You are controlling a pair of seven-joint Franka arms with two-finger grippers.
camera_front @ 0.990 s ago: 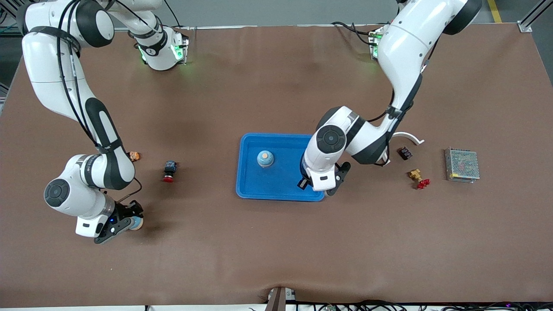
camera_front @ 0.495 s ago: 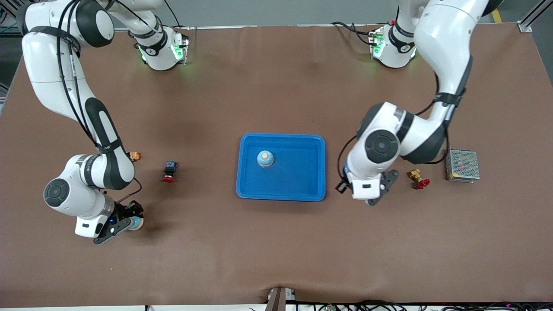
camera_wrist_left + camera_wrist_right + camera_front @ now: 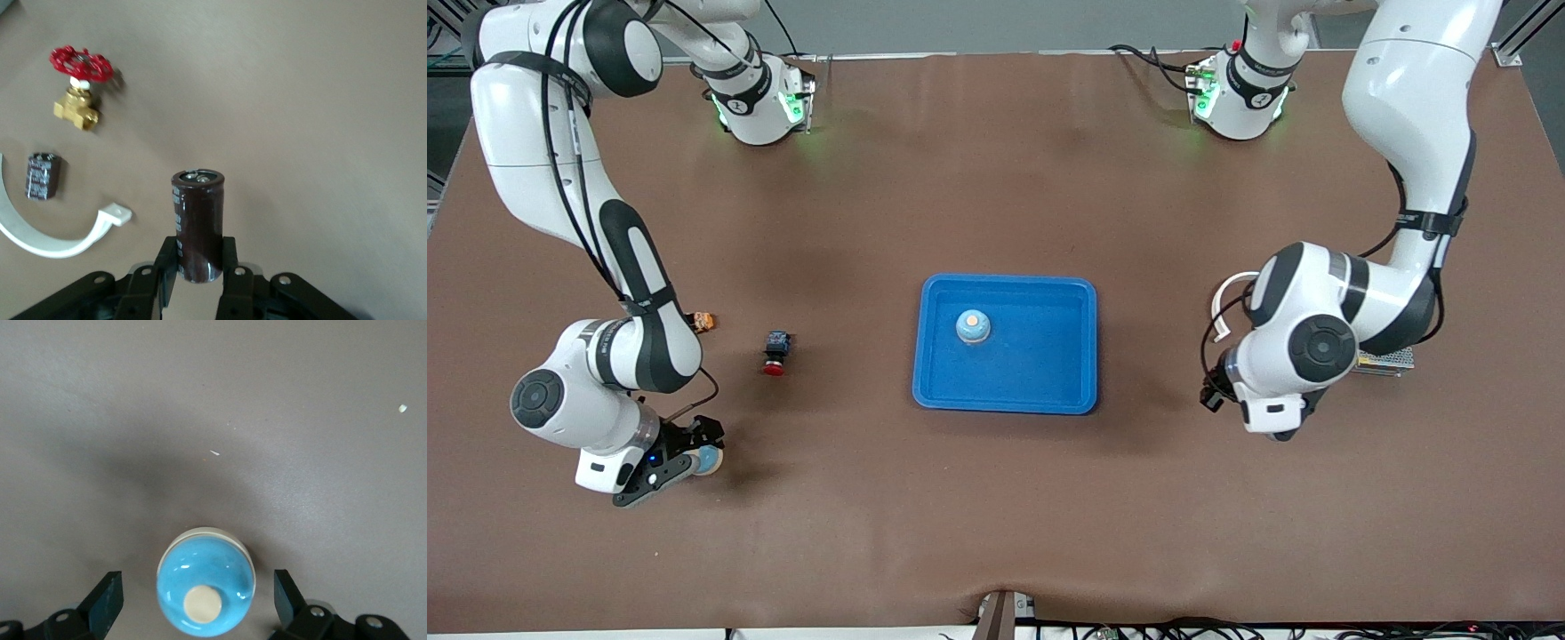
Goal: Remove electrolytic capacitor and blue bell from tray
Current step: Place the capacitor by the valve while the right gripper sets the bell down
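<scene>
Front view: the left arm's wrist housing covers the left pincer (image 3: pixel 1258 418) and whatever it holds, over bare table (image 3: pixel 996 533) near the left arm's end. The left wrist view supplies the detail: the left pincer (image 3: pixel 200 267) pinches a dark brown capacitor (image 3: pixel 198 223) by its lower part, the cylinder upright between the fingers (image 3: pixel 167 263). Under it, on the table, that view also shows a brass valve with a red handwheel (image 3: pixel 79 83), a second, smaller capacitor (image 3: pixel 43 175) lying flat, and a white curved bracket (image 3: pixel 63 240) just beside it. In the front view the arm hides those three; only a loop of the bracket (image 3: pixel 1223 298) and an edge of a metal mesh box (image 3: pixel 1387 360) show past it.

At the right arm's end the right pincer (image 3: pixel 671 467) is low at a blue bell (image 3: pixel 709 459), which stands on the table and is half hidden by the fingers. The right wrist view shows it from above: the blue bell (image 3: pixel 205 590) with its cream button sits between the spread fingers (image 3: pixel 107 600) of the right pincer (image 3: pixel 197 603), a gap on each side, not touched.

Mid-table lies a blue tray (image 3: pixel 1005 396) with another blue bell (image 3: pixel 972 326) standing in it. Between the tray and the right arm are a red push button (image 3: pixel 775 352) and, farther toward that arm, a small orange part (image 3: pixel 704 321).
</scene>
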